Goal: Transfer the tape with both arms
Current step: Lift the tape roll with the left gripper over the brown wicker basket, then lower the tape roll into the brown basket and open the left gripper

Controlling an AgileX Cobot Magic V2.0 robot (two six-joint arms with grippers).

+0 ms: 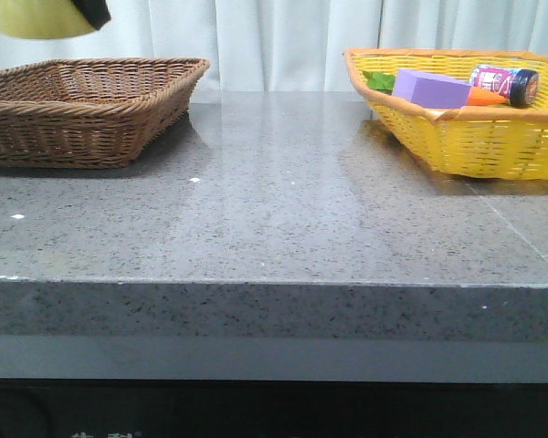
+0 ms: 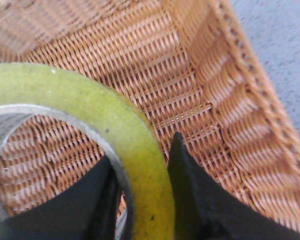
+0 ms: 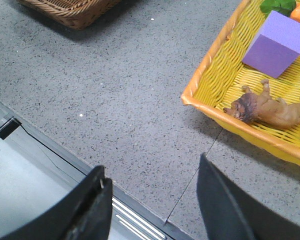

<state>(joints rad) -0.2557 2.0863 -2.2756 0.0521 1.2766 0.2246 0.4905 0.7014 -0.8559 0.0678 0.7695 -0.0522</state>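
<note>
The tape (image 2: 125, 135) is a yellow roll with a white core. My left gripper (image 2: 142, 167) is shut on its wall, one finger inside the core and one outside, and holds it above the brown wicker basket (image 2: 215, 85). In the front view the tape (image 1: 38, 16) shows at the top left edge, above the brown basket (image 1: 82, 105). My right gripper (image 3: 152, 197) is open and empty, above the table's front edge near the yellow basket (image 3: 215, 70). It does not show in the front view.
The yellow basket (image 1: 466, 137) at the back right holds a purple block (image 1: 429, 88), a small bottle (image 1: 504, 83), an orange item and something green. The right wrist view shows a toy lion (image 3: 267, 107) in it. The grey stone table (image 1: 274, 210) lies between the baskets.
</note>
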